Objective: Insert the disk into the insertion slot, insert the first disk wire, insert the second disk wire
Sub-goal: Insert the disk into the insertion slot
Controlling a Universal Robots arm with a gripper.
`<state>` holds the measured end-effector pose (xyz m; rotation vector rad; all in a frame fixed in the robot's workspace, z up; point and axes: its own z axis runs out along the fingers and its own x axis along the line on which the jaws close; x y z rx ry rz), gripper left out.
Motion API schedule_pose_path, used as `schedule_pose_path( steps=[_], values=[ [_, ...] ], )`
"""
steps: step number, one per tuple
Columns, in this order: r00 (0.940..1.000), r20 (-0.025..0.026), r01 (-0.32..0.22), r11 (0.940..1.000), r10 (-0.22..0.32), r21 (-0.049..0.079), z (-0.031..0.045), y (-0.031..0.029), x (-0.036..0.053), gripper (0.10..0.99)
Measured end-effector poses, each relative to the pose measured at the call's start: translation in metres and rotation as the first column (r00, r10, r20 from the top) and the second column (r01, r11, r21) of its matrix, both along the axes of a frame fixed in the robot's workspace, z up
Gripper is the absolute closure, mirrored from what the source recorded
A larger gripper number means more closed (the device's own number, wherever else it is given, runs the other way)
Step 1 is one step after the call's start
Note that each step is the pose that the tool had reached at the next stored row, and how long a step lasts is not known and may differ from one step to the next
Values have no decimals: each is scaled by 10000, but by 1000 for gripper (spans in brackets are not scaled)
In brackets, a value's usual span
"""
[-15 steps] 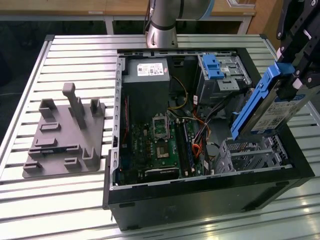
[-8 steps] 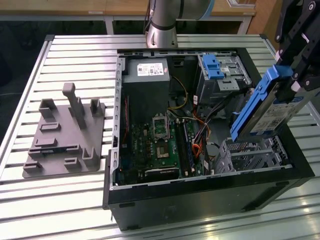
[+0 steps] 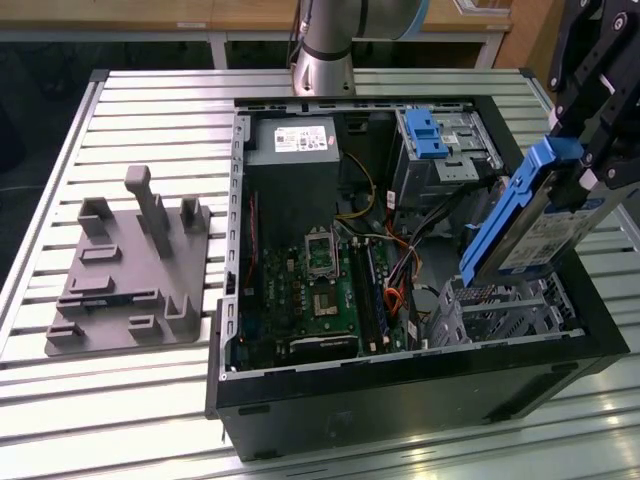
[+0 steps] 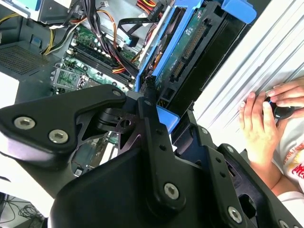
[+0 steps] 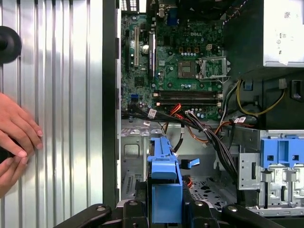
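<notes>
Black robot gripper [image 3: 592,160] was clamped on the upper end of the flat silver-grey disk [image 3: 542,235], which sat in its bright blue plastic carrier. The disk hung nearly upright over the open black computer case [image 3: 400,400]. Its lower end was just above the insertion slot [image 3: 510,310], a small silver perforated-metal cage; contact couldn't be told.

Risks, judged:
- If the disk was not quite lined up with the cage opening, a carrier corner could catch the rim and jam.
- Loose orange and black cables [image 3: 400,285] lay just beside the cage and could get pinched.
- A person's bare hands [image 5: 16,137] rested on the slatted metal table [image 3: 150,90] near the case wall and could be struck by the arm.

Counts:
- disk: one
- cage slot: one
- gripper: one
- blue-latched upper bay [image 3: 432,135]: one
- hands: two
- grey plastic fixture plate [image 3: 130,275]: one
</notes>
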<state>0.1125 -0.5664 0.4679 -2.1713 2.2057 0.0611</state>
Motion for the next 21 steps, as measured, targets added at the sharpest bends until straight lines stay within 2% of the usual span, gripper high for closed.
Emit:
schedule_pose_path(
  steps=[21],
  values=[
    [10000,0,0,10000,0,1,-135,-9,10,722]
  ],
)
